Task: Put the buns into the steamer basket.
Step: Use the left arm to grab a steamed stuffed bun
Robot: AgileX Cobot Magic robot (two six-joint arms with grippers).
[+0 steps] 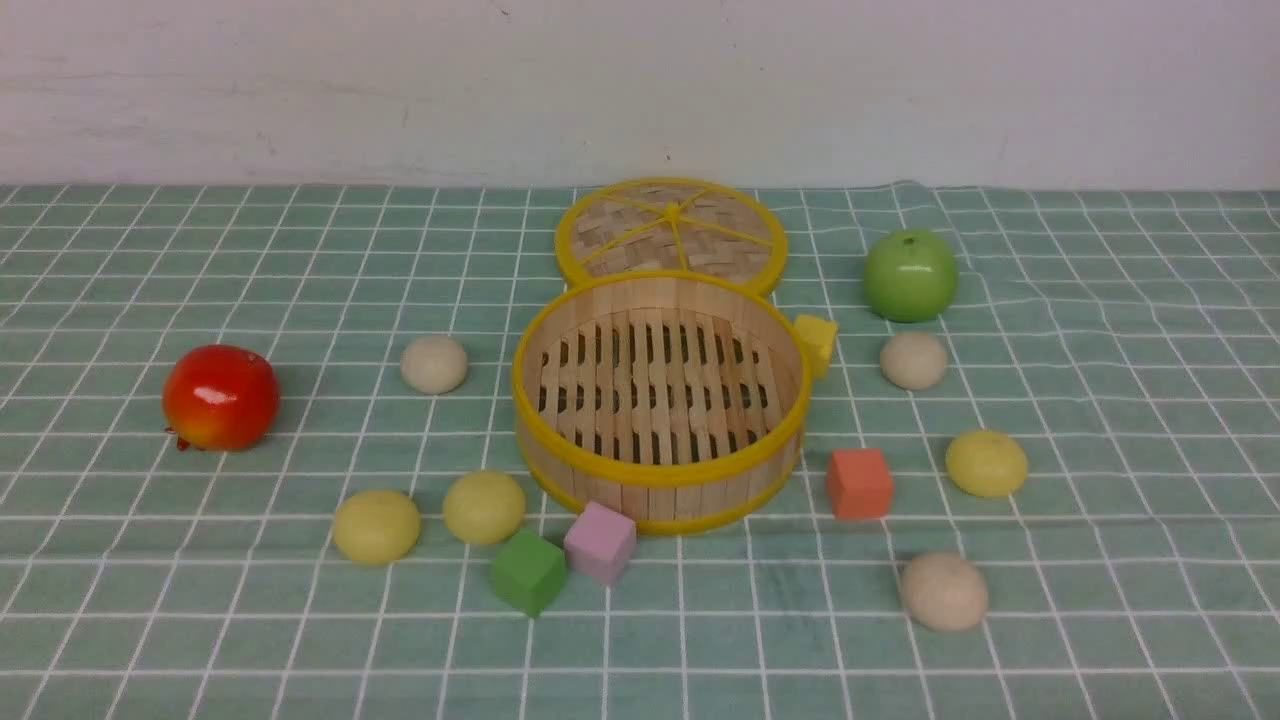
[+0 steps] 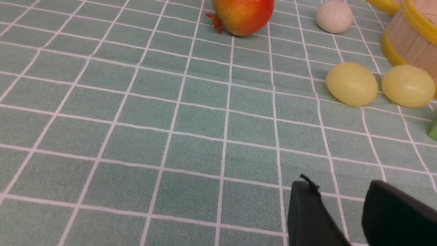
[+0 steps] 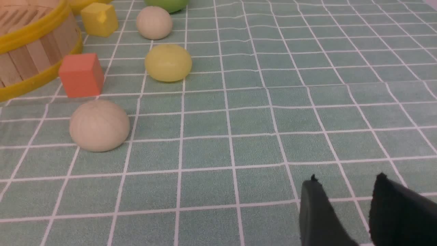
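Clock directions were read in the front view, with twelve pointing away from the robot. The right end effector was shown with its fingers apart and nothing clamped between them; the left end effector was likewise spread and unloaded. The near beige bun was judged to lie toward eleven o'clock from the right end effector, which was the nearer of the two. No clear long axis was shown by that bun, so the approach was judged to be little constrained by its orientation.

From the steamer basket, the same bun was placed between four and five o'clock, the right yellow bun between three and four, and the far beige bun near three. The inner yellow bun and outer yellow bun were placed near eight, and the left beige bun between nine and ten. All six rested on the cloth-covered desk. The basket was uncovered, with no bun on its slatted floor; the woven lid was placed at twelve, just behind it.
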